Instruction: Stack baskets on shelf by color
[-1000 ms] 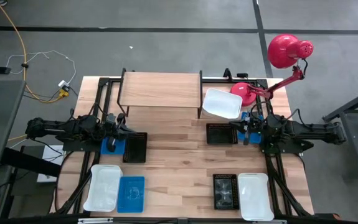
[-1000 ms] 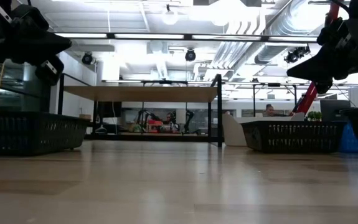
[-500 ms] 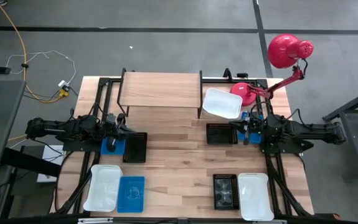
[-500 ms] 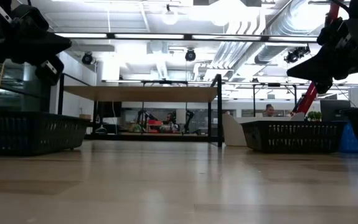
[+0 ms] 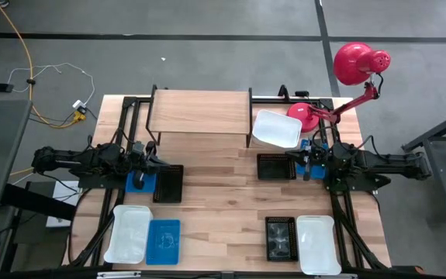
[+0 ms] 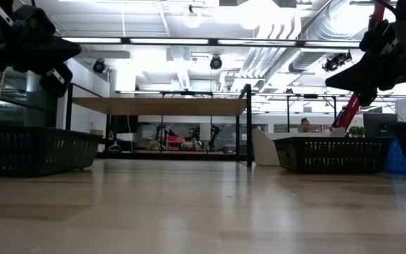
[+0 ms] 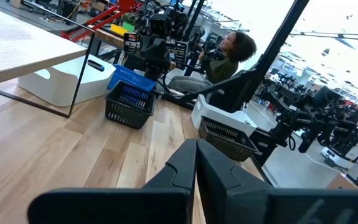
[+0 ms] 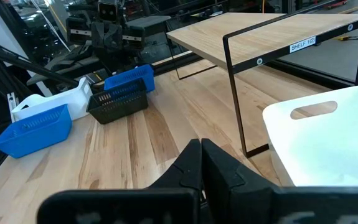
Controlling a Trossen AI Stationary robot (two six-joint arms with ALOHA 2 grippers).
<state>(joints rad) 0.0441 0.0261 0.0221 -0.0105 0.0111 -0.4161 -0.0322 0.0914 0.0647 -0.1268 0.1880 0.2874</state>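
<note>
Plainly, nothing is stacked yet; I judge the task is at its very start.

Shelf: the shelf (image 5: 200, 107) stands bare at the far middle of the table (image 5: 223, 205).

Baskets: all lie on the tabletop. A white basket (image 5: 277, 128) sits just right of the shelf, a black one (image 5: 276, 167) in front of it, a blue one by my right arm; another black one (image 5: 167, 184) and a blue basket (image 5: 140, 180) lie by my left arm; white (image 5: 127, 233) and blue (image 5: 163, 241) sit near-left, black (image 5: 280, 238) and white (image 5: 316, 244) near-right.

My left gripper (image 7: 195, 163): fingers pressed together, holding nothing, parked at the left edge.

My right gripper (image 8: 201, 158): likewise closed and empty, at the right edge.

Next move: I would guess one hand must spread its fingers and reach for a basket rim.

Views: overhead alone shows all nine baskets; my right wrist view shows a label on the shelf's frame; my left wrist view shows a seated person (image 7: 219, 59) beyond the table.
</note>
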